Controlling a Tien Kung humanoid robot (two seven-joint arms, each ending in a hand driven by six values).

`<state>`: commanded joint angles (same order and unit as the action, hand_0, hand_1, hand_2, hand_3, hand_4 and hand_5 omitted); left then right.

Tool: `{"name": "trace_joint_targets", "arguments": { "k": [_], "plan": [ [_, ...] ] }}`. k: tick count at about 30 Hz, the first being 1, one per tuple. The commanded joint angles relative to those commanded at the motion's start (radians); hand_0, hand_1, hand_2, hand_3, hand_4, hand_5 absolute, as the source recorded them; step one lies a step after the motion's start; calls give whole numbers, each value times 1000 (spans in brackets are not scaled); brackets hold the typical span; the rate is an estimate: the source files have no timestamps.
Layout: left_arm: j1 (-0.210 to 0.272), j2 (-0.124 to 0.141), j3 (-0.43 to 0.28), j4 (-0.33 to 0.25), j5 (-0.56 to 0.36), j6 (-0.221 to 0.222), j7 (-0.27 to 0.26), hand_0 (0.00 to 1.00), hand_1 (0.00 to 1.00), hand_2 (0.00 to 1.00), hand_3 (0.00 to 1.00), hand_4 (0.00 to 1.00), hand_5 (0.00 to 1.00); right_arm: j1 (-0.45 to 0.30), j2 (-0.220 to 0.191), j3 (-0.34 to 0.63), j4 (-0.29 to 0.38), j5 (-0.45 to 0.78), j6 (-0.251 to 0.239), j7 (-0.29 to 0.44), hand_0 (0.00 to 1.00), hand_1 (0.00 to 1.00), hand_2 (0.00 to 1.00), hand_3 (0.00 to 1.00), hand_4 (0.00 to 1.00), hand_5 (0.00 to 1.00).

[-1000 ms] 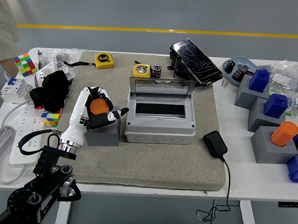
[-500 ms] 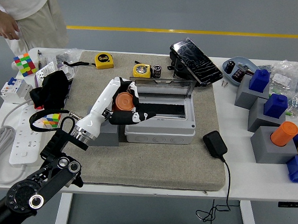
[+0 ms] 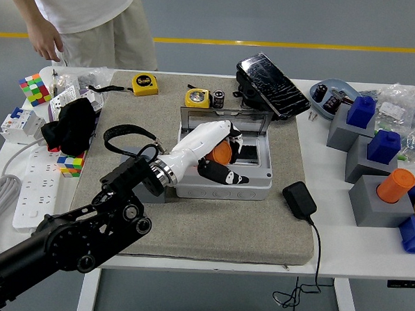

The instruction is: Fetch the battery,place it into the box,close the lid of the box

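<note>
Battery over the box: the left hand (image 3: 218, 156) has carried the orange battery (image 3: 221, 152) clear of the grey holder block (image 3: 144, 188) and across into the open box (image 3: 224, 172).

A second ago it was still at the block, out at nine o'clock from the box; now the hand sits inside the box mouth, so the fetch looks done and the placing is on. The fingers (image 3: 224, 175) are curled around the battery, gripping it, with the dark fingertips low against the box's front wall, and nothing has been let go yet. The lid (image 3: 225, 115) stands up at twelve o'clock of the box, still to be closed. The right hand is out of sight. A person stands beyond the tabletop (image 3: 329, 231) at eleven o'clock, hands off everything.
</note>
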<state>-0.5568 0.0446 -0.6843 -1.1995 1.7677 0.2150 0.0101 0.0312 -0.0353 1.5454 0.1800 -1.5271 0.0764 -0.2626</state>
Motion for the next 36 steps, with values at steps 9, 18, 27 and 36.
{"name": "trace_joint_targets", "arguments": {
  "k": [9,18,27,36],
  "plan": [
    [-57,-45,50,83,0,21,5,17,51,153,237,998,60,2,-1,-9,0,5,1,0,642,666,675,609,994,601],
    [-56,-45,53,85,22,12,-20,326,558,589,722,998,226,2,-3,-8,0,4,0,-1,642,666,675,608,994,601],
    [-53,-45,44,79,25,23,-42,384,613,643,752,998,280,2,-2,-13,0,9,0,0,641,666,675,608,994,601],
    [-45,-45,28,59,20,23,-54,361,596,647,750,998,302,0,-2,-9,0,3,0,-2,644,666,675,608,994,601]
  ]
}}
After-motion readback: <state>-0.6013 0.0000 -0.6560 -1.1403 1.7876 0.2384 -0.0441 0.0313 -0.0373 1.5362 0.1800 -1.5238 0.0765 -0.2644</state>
